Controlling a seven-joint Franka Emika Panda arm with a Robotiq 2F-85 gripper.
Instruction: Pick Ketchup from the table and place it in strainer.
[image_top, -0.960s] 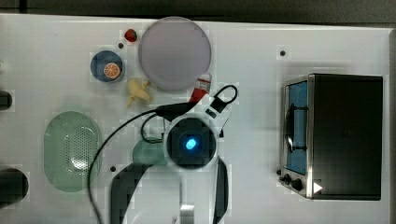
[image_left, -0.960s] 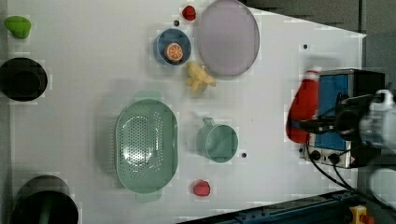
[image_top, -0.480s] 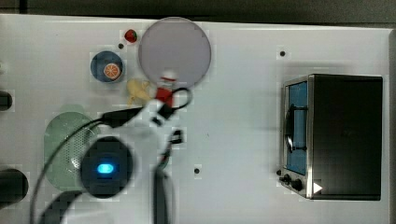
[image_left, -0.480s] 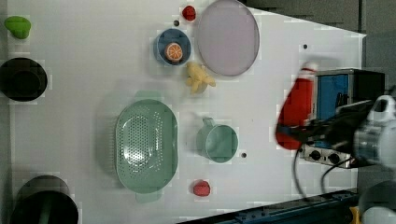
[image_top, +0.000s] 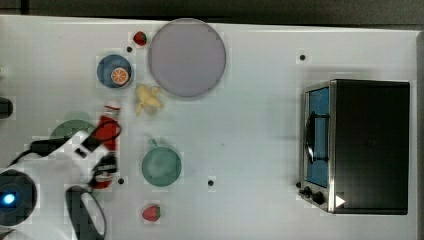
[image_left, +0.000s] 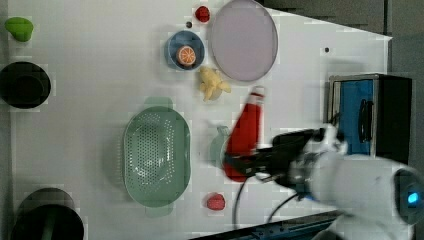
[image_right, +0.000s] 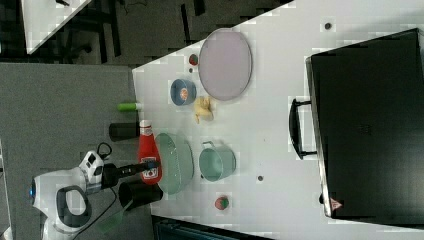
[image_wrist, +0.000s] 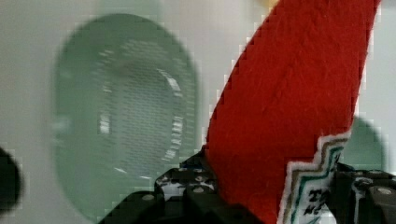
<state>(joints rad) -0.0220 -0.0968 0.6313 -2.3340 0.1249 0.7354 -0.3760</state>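
- Strainer (image_top: 67, 131): in the top view mostly covered by the arm and the Ketchup (image_top: 106, 131); just a green arc visible.
- Ketchup in the wrist view: cap end cut off by the frame edge, label print too blurred to read.
- Teal cup (image_left: 218, 146) in the left view: partly behind the bottle.

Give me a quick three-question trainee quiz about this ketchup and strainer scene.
1. True or false: the end effector holds the ketchup bottle clear of the table.
2. What lies inside the strainer? A) a strawberry B) nothing C) the banana
3. Fill in: the small blue bowl holds an ______ slice.

Key: 1 true; 2 B; 3 orange.
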